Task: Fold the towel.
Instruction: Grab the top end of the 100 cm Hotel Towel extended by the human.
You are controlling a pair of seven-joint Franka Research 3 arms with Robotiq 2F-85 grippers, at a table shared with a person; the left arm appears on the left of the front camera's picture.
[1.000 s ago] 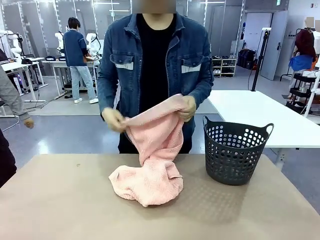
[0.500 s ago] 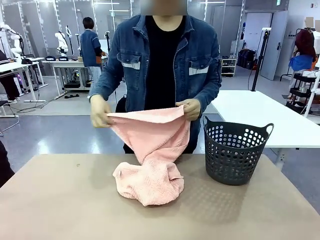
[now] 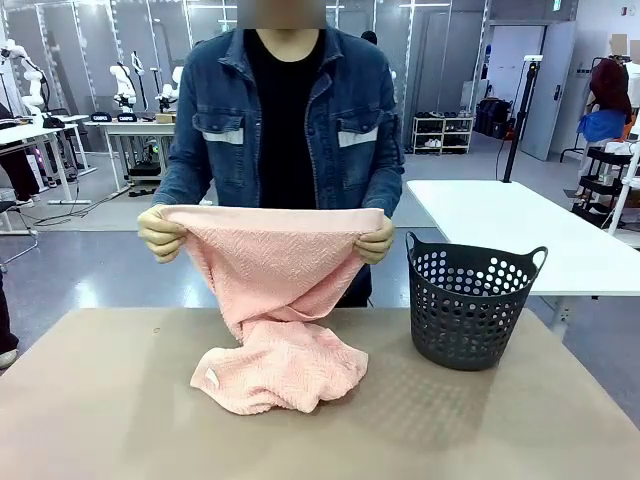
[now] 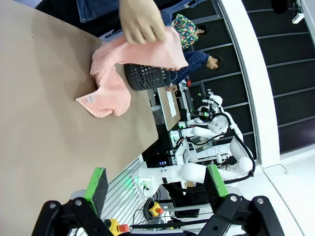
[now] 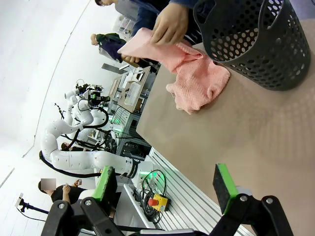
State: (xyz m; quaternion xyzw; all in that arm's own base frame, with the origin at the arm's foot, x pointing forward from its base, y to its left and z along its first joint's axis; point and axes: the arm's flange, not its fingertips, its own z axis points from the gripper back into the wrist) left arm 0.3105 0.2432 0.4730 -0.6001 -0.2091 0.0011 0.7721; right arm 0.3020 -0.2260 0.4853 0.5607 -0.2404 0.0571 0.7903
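Note:
The pale pink towel (image 3: 275, 300) hangs from the person's two hands, one hand (image 3: 160, 235) at its left corner and the other hand (image 3: 376, 241) at its right corner, with the top edge stretched out level. Its lower part lies bunched on the brown table (image 3: 100, 400), a small white tag (image 3: 211, 376) showing. The towel (image 4: 115, 73) also appears in the left wrist view, far from my left gripper (image 4: 156, 184), which stands open with nothing between its green pads. In the right wrist view the towel (image 5: 197, 81) lies beyond my open, empty right gripper (image 5: 166, 186).
A black perforated basket (image 3: 470, 305) stands on the table to the right of the towel, also seen as the basket (image 5: 261, 44) in the right wrist view. A white table (image 3: 520, 235) is behind it. Other tables and people are farther off.
The person has pulled the towel's top edge apart, the hands moving outward until it is stretched level. The bunched lower part has shifted left and flattened. Both grippers are unchanged.

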